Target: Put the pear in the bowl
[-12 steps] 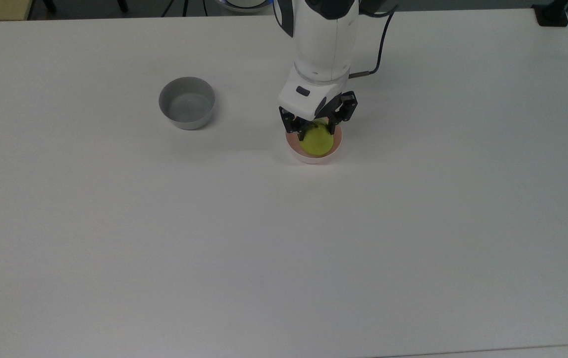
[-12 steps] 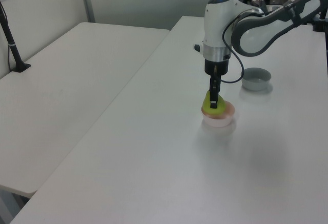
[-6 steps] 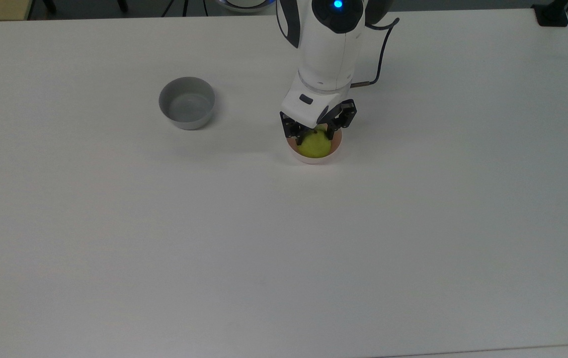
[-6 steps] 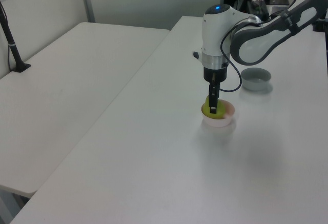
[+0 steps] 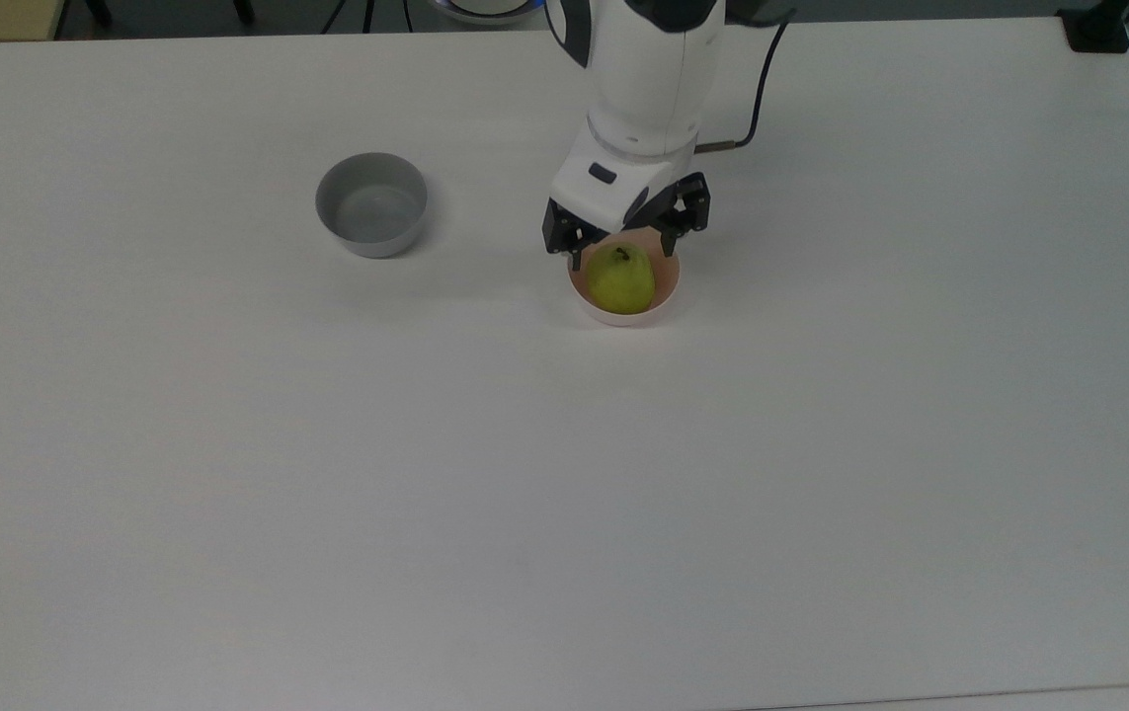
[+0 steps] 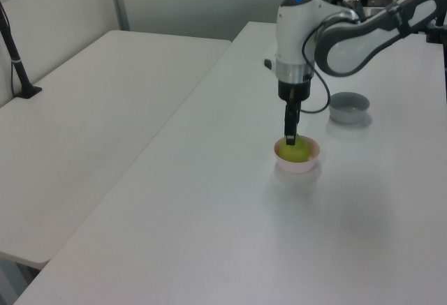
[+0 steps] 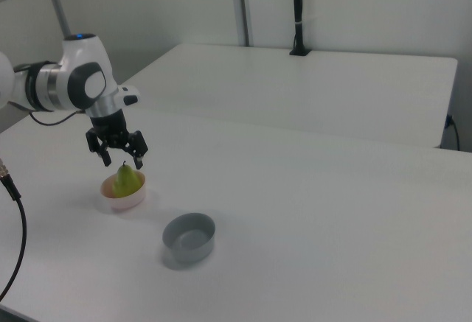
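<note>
Top view looks down; left, right views oblique, sharing the table [image 6: 209,200].

A broad white worktop [image 5: 564,494] takes up most of the room here, plain and matte under soft, even light. Just beside it stands a second white table [image 7: 310,86], with a thin seam between the two. A black post [image 7: 298,12] rises from that table's far edge. Pale partition walls [image 7: 354,5] with grey uprights close things in behind.
</note>
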Controlling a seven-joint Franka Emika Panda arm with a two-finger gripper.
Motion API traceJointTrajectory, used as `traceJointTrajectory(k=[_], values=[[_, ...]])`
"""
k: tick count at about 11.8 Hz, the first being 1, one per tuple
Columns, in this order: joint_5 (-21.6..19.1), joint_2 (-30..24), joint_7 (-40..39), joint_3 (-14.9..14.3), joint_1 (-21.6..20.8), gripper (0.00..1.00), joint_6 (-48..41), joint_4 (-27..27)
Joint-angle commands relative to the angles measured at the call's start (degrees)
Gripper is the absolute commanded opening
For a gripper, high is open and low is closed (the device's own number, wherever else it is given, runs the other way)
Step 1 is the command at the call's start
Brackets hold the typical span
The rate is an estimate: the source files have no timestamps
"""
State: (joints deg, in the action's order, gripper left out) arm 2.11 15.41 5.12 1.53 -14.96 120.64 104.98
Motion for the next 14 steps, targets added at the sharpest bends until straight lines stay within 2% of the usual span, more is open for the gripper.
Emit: traceJointTrajectory(k=[1,4,7,12,14], values=[[1.14,-3.89,1.38,0.05,2.38,1.00,-9.78,-4.16],[0.88,-8.89,1.55,0.14,6.59,1.00,-17.60,-5.83],[0.27,-11.71,1.64,0.22,11.43,1.00,-25.44,-10.40],[-0.17,-17.25,0.24,-0.47,17.77,1.00,-29.15,-11.03],[-0.17,-17.61,-4.74,-1.09,19.35,1.00,-28.89,-11.29]])
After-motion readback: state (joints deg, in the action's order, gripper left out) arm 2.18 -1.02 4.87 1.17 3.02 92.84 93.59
